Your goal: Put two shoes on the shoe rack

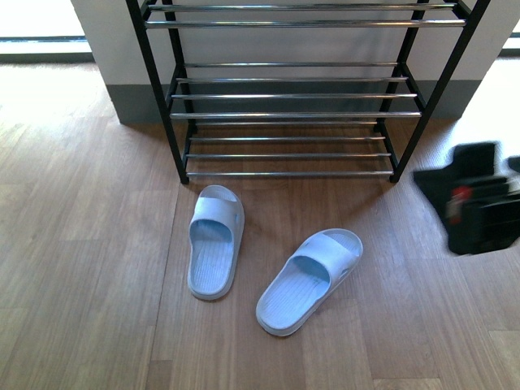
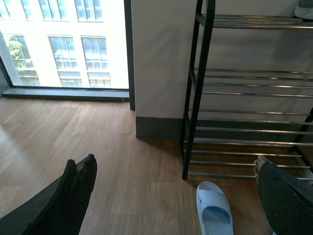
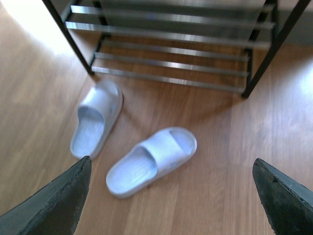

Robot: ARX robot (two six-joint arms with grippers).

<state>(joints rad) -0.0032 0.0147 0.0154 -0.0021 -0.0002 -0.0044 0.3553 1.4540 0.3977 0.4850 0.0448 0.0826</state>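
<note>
Two pale blue plastic slides lie on the wood floor in front of the shoe rack [image 1: 292, 96]. The left slide [image 1: 215, 241] points toward the rack; the right slide [image 1: 310, 279] lies angled, toe to the upper right. My right gripper [image 1: 479, 199] shows as a blurred black shape at the right edge, open, off to the right of the slides. In the right wrist view both slides [image 3: 96, 119] [image 3: 151, 160] lie ahead of the open gripper [image 3: 171, 196], nothing between its fingers. My left gripper [image 2: 178, 196] is open; one slide [image 2: 214, 209] lies below it near the rack's post [image 2: 195, 98].
The rack's black frame and chrome rod shelves stand against a white wall with a grey skirting [image 1: 138, 101]. A floor-to-ceiling window [image 2: 63, 44] lies to the left of the wall. A pale shoe edge [image 2: 304, 10] shows on an upper shelf.
</note>
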